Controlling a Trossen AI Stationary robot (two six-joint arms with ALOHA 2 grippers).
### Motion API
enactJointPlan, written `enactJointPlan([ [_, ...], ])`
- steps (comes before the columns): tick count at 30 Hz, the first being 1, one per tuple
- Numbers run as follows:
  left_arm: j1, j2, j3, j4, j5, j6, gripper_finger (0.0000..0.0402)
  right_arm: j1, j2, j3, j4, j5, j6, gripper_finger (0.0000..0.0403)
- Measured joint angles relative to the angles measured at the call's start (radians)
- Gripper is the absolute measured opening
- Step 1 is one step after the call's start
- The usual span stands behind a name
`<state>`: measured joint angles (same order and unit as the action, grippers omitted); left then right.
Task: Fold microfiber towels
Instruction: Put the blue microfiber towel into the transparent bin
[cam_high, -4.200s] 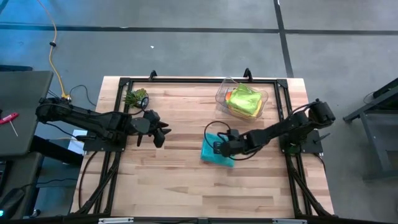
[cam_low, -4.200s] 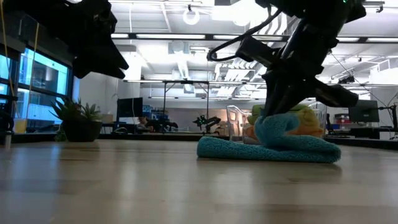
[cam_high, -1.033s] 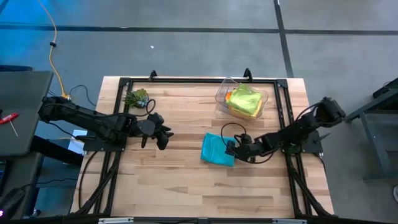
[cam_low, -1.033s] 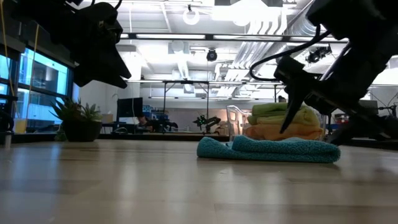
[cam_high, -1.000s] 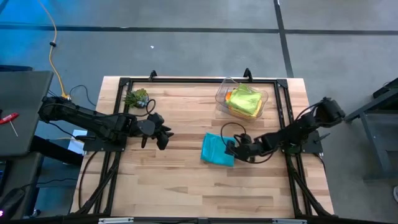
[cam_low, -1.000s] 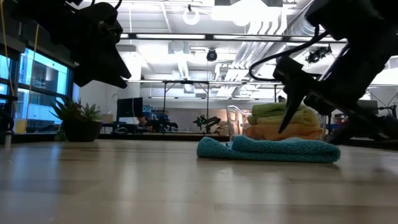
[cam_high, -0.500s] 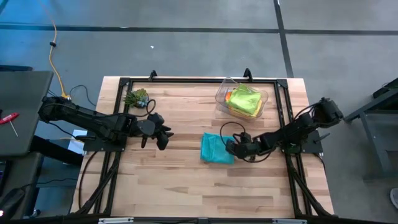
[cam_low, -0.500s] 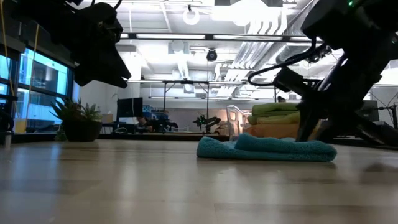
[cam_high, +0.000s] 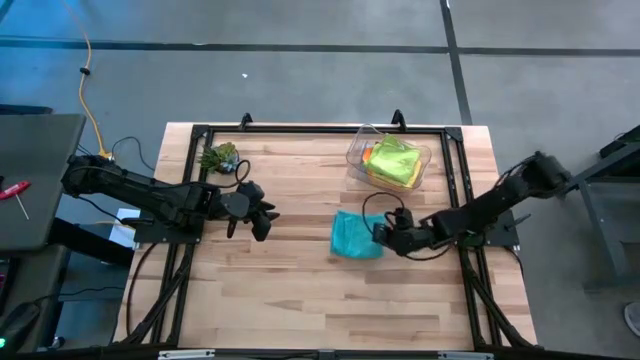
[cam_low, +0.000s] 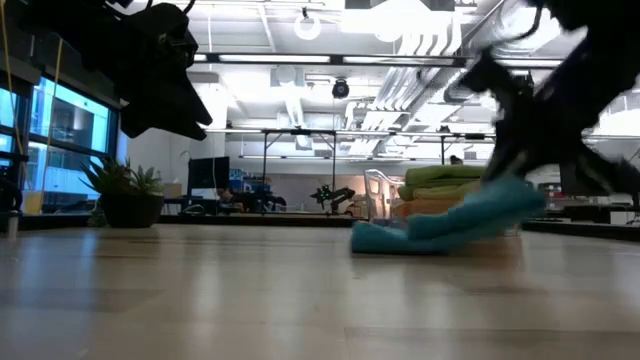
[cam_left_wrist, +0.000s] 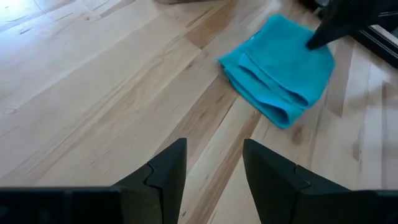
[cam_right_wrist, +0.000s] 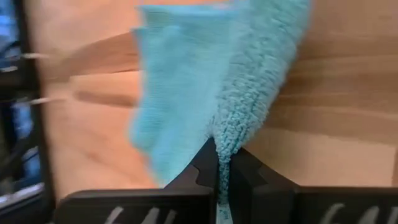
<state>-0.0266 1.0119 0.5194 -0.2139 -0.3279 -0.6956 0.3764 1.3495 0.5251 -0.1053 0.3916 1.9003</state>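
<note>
The right gripper (cam_high: 384, 232) pinches the folded teal towel's (cam_high: 354, 237) edge — frame center-right. The left gripper (cam_high: 262, 215) hovers at center-left, fingers parted.

teal towel (cam_high: 353, 236) | folded, fuzzy | one edge pinched in my right claw (cam_high: 380, 234) and lifted | far edge on the wood

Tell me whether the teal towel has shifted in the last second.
Yes. The teal towel has slid toward the table's right edge, judged against the clear bin, pulled by the right gripper shut on its edge.
</note>
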Motion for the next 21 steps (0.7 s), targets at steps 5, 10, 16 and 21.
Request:
enactJointPlan([
  [5, 0.000, 0.000, 0.000, 0.003, -0.003, -0.020, 0.0147, -0.006, -0.182, 0.008, -0.024, 0.017, -0.114, 0.0001],
  [10, 0.000, 0.000, 0.000, 0.004, -0.005, -0.038, 0.0147, -0.071, -0.273, 0.162, -0.273, 0.026, -0.250, 0.0001],
  [16, 0.000, 0.000, 0.000, 0.006, -0.005, -0.037, 0.0147, -0.241, -0.288, 0.399, -0.496, 0.004, -0.521, 0.0000],
  [21, 0.000, 0.000, 0.000, 0.008, -0.005, -0.036, 0.0147, -0.417, -0.282, 0.536, -0.619, -0.038, -0.729, 0.0000],
])
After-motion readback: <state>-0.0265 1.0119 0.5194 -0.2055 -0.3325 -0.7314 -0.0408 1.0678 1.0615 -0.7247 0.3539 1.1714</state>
